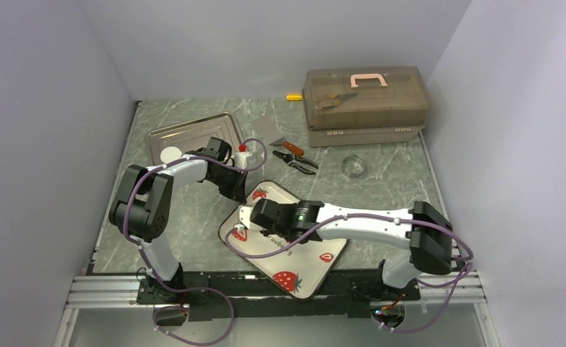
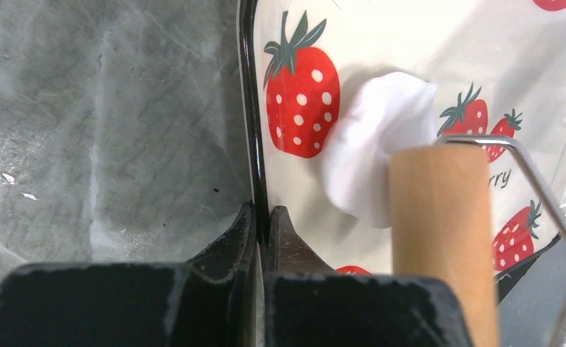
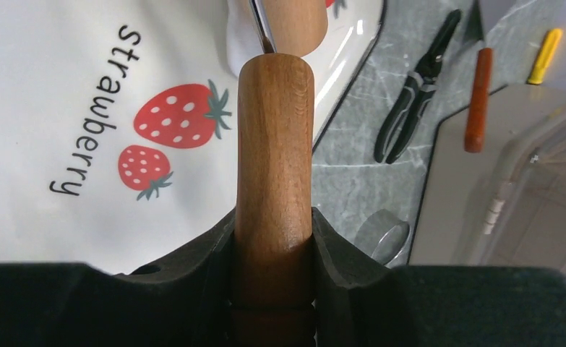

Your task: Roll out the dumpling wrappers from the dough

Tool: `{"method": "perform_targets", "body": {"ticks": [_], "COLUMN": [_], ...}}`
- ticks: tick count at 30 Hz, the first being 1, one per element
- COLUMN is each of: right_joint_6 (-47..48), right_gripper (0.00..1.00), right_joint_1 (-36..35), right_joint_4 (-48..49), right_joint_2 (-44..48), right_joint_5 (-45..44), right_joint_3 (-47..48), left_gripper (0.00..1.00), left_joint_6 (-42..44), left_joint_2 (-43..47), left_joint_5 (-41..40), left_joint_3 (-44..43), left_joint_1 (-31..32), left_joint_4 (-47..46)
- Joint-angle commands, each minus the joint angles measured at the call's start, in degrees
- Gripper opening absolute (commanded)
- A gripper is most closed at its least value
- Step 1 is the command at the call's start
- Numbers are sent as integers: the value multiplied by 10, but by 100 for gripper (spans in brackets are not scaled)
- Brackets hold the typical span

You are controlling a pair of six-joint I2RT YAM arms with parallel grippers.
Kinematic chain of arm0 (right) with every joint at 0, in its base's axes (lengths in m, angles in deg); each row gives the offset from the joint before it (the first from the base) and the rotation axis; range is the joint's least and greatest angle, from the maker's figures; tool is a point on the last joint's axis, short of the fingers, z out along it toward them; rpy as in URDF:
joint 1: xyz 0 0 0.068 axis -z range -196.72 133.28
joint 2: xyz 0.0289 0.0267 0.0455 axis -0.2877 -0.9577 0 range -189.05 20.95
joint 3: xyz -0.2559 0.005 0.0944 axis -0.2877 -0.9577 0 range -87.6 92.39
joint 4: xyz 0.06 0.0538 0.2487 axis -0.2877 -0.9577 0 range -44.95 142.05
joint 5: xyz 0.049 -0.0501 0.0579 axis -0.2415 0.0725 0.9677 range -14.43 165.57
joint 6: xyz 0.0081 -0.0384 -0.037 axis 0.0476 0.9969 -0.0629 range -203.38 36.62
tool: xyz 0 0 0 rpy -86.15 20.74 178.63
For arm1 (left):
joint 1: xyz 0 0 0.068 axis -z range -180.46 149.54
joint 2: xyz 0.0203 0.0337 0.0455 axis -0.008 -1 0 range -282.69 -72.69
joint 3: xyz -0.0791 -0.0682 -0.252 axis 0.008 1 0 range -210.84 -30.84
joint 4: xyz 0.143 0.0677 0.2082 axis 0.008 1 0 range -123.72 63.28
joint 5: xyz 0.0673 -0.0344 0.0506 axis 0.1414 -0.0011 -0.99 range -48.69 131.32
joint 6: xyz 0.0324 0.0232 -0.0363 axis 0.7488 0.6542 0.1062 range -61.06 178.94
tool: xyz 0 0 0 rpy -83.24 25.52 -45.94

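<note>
Left wrist view: where's the dough (image 2: 370,137)?
— On the strawberry plate (image 2: 381,36), partly under your roller (image 2: 442,217). Your left gripper (image 2: 262,220) is pinched onto the plate's rim; your right gripper (image 3: 275,231) clamps the roller's wooden handle (image 3: 275,130).
— How do I roll it well?
— Press lightly, push evenly outward, and pin the plate steady so the disc thins round.
— Any writing?
— Only "strawberry", printed on the plate.

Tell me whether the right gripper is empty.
No, the right gripper is closed around the brown wooden handle of the roller, as its own wrist view shows.
</note>
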State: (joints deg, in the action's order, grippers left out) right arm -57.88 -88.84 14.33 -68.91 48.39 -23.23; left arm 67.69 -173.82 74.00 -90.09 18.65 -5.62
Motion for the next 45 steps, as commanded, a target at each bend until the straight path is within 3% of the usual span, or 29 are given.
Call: {"method": "perform_targets", "body": {"ticks": [1,8,14,19,23,26,28,34,38,45], "right_joint_6": [13,-30,-92,-161,-199,-244,-290,-417,-473,-557], "right_gripper": [0,0,0,0,0,0,0,0,0,0], "right_joint_1": [8,64,149,227,244,268,288,342,349,376], "right_joint_4": [33,58,61,84,101,130,161,218,244,316], "right_joint_2": [84,140,172,190,189,193,195,184,173,180], "right_joint_5": [-13,58,182,302,345,402,449,528,559,619], "right_joint_3": [40,6,6,-8,-15,-22,-30,-38,-31,-52], "left_gripper": [10,30,34,41,45,51,50,52,60,61], "left_joint_6": [25,81,125,221,288,366,398,487,487,513], "left_joint_2": [27,35,59,74,80,96,111,117,112,99], "left_joint_5": [29,113,172,193,192,218,224,175,107,26], "left_joint_3": [-31,-107,-164,-278,-339,-367,-363,-334,-343,-320], "left_joint_1": [3,1,-27,-50,-60,-41,-10,86,146,172], "left_joint_4": [-1,42,60,153,205,262,285,345,319,268]}}
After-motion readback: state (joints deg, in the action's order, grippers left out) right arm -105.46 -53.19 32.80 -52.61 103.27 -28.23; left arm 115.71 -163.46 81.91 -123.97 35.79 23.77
